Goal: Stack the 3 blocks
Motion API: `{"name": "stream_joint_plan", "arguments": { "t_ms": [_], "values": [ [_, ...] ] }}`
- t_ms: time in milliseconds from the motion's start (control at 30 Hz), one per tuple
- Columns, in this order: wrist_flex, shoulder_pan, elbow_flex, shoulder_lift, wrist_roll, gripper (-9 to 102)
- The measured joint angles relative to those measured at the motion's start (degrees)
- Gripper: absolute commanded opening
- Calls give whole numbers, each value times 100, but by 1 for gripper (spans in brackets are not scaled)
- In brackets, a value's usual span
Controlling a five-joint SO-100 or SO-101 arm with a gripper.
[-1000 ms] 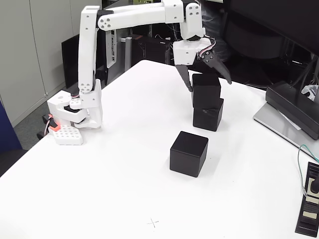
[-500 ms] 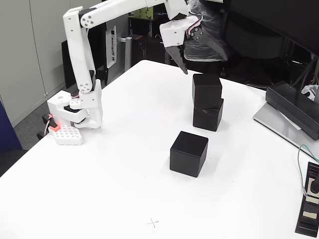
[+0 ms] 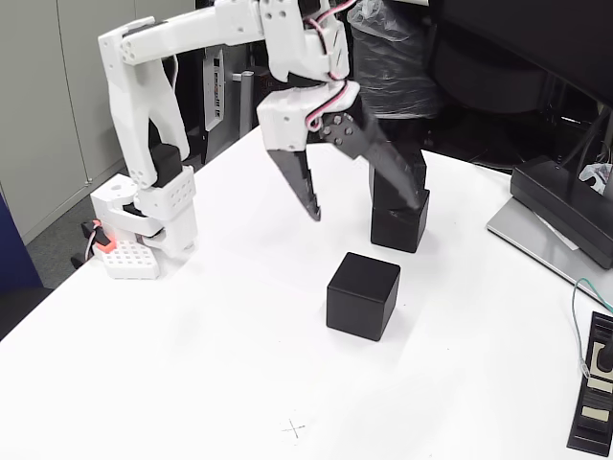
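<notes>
**Fixed view: arm bent over the table, jaws spread**

The gripper [image 3: 364,203] is held above the white table [image 3: 239,364], fingers parted and empty. A lone cube [image 3: 362,295] sits at its 6 o'clock; a two-cube stack [image 3: 399,216] stands at its 3 o'clock, partly hidden.

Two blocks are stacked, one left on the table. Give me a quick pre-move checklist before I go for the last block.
1. Hand open and empty: ok, jaws spread, nothing between them.
2. Loose block free on the table with room around it: ok.
3. Two-block stack standing: ok, though the top block sits slightly twisted.
4. Hand clear of the stack: cannot tell, one jaw overlaps it in the fixed view.
5. Hand above the loose block: not ok, up and left of it.
</notes>
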Motion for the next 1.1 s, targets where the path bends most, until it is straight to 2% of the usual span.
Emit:
{"name": "stream_joint_plan", "arguments": {
  "t_ms": [200,733,1100],
  "values": [
    [-185,396,668,0,-475,40],
    [-2338,396,2558,0,-527,40],
    [-3023,281,2760,-712,-527,40]
  ]
}}
